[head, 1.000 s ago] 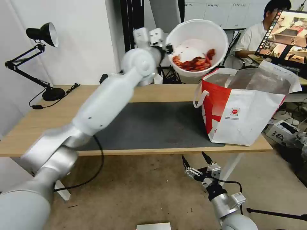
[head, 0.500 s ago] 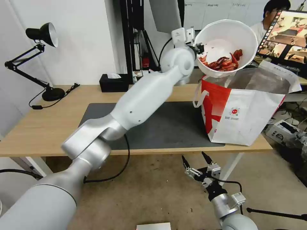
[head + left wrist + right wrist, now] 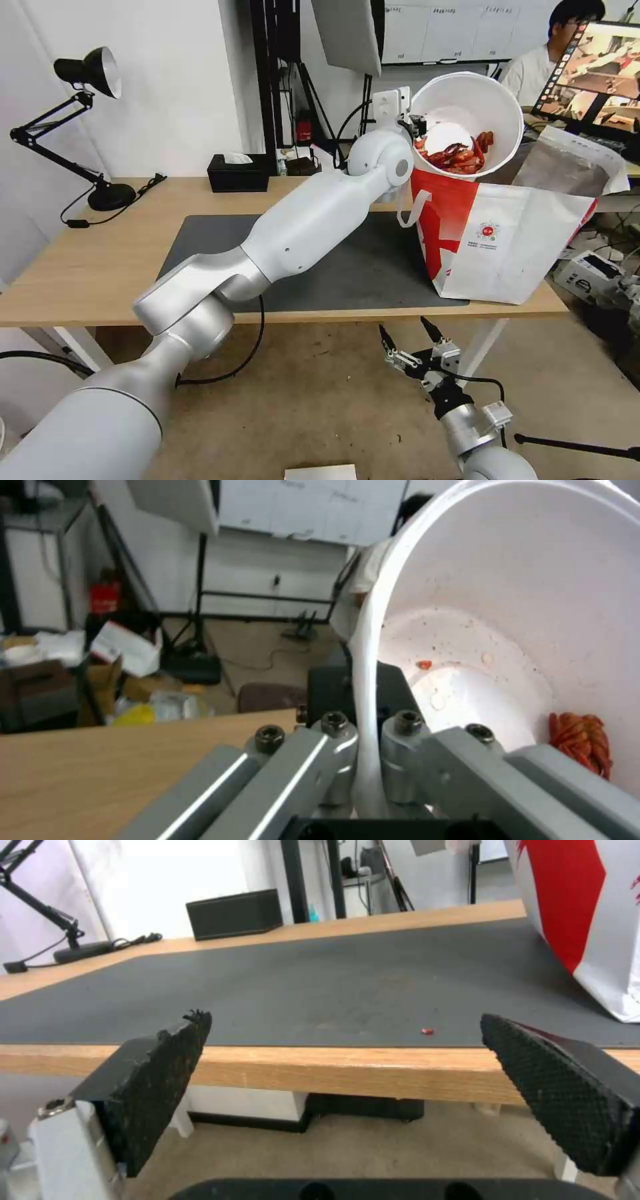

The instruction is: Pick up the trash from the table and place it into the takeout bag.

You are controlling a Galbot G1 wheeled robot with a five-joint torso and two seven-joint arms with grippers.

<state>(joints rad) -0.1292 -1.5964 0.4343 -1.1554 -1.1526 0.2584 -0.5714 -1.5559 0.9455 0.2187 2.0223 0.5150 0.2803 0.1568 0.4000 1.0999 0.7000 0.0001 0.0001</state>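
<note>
The room was an office or lab with white walls, and a long light-wood desk (image 3: 100, 260) stood in the middle of it, with a dark grey mat (image 3: 333, 267) on its top. I take the takeout bag (image 3: 507, 247) as the landmark; it stood on the right end of the mat, open at the top. Far to the left of the bag, a black desk lamp (image 3: 87, 73) stood at the desk's far left end, and a black tissue box (image 3: 238, 172) stood nearer, at the back edge.

The left gripper (image 3: 415, 127) was just above the bag's left rim. Its jaws were closed tightly on the rim of the white bowl (image 3: 467, 120), one finger inside and one outside, as the left wrist view showed. The bowl was tilted toward the robot, with the red crayfish shells (image 3: 460, 153) lying in its low side, and its bottom was at the bag's mouth.

To do this step well, I think the bowl should go down straight inside the foil lining before the gripper lets go, and be levelled first so that no shells fall out.

The right gripper (image 3: 410, 347) waited in front of the desk's front edge, about level with the desk top, with jaws wide apart and nothing between them.
</note>
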